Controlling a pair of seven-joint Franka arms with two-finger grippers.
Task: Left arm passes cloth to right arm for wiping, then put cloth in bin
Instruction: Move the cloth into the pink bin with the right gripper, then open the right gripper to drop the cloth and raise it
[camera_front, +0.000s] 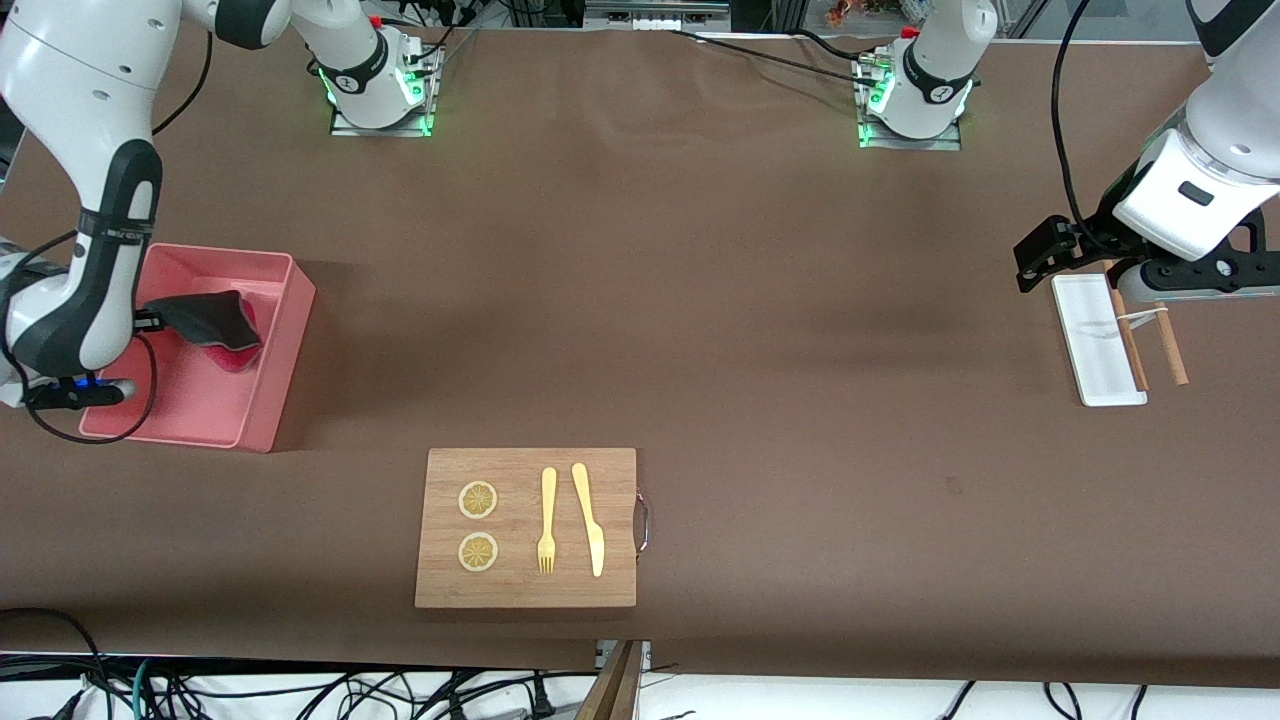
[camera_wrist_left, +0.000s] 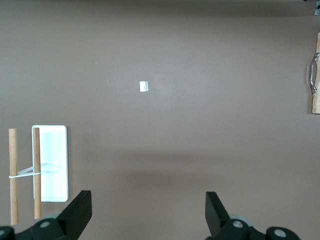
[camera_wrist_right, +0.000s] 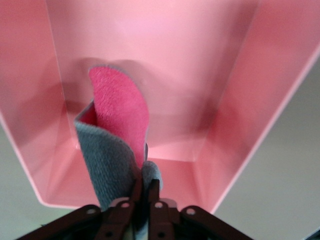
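Note:
My right gripper (camera_front: 150, 320) is shut on the cloth (camera_front: 215, 318) and holds it inside the salmon-pink bin (camera_front: 290, 300) at the right arm's end of the table. The cloth shows dark grey on top with crimson-pink at its lower edge. In the right wrist view the fingers (camera_wrist_right: 152, 186) pinch one edge of the folded cloth (camera_wrist_right: 117, 120), which hangs between the bin's walls (camera_wrist_right: 165, 60). My left gripper (camera_front: 1032, 262) is open and empty, up over the table beside a white tray at the left arm's end. It also shows in the left wrist view (camera_wrist_left: 148, 206), jaws wide apart.
A wooden cutting board (camera_front: 525, 590) lies near the front edge with two lemon slices (camera_front: 478, 500), a yellow fork (camera_front: 547, 520) and a knife (camera_front: 590, 520). A flat white tray (camera_front: 1095, 340) and two wooden sticks (camera_front: 1170, 350) lie under the left arm.

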